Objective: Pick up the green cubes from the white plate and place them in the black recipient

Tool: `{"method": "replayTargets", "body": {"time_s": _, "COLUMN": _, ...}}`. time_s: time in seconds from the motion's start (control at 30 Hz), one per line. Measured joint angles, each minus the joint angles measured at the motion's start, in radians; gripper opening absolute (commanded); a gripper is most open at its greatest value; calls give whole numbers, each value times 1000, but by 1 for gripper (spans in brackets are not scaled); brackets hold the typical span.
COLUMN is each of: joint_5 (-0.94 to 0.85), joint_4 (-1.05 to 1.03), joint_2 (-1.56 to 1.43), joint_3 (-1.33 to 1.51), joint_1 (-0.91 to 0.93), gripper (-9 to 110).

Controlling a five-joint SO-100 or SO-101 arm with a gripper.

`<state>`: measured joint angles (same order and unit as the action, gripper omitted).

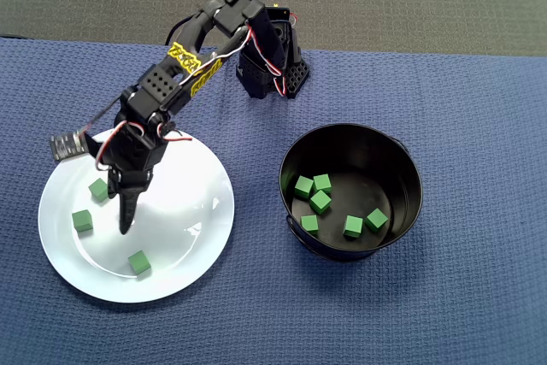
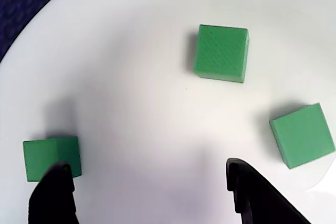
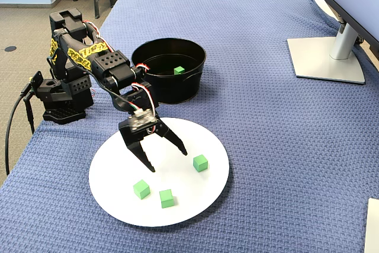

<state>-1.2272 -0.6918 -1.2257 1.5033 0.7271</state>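
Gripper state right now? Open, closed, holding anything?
Gripper: open, jaws spread wide above the white plate, holding nothing; none of the three green cubes on the plate is between its fingers.

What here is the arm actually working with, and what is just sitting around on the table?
Part of the job:
- three green cubes on the white plate
- six green cubes already in the black pot
- the open gripper above the plate

Just lying about:
- monitor stand
- blue tablecloth
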Motion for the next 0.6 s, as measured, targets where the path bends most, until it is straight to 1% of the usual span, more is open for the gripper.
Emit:
{"method": "replayTargets", "body": {"time_s": 0.1, "joint_5": -72, "joint_4": -6, "joint_2": 3, "joint_3": -31, "joint_1": -3, "gripper": 34}}
{"method": "replayTargets", "body": {"time_s": 0.2, "joint_5": -107, "joint_4": -5, "joint_2": 21, "joint_3": -54, "joint_1": -12, "gripper": 33}}
{"method": "replayTargets", "body": {"time_s": 0.6, "joint_5": -109, "joint_4": -74, "joint_2": 166, "joint_3": -275, "joint_1": -48, "gripper": 31}}
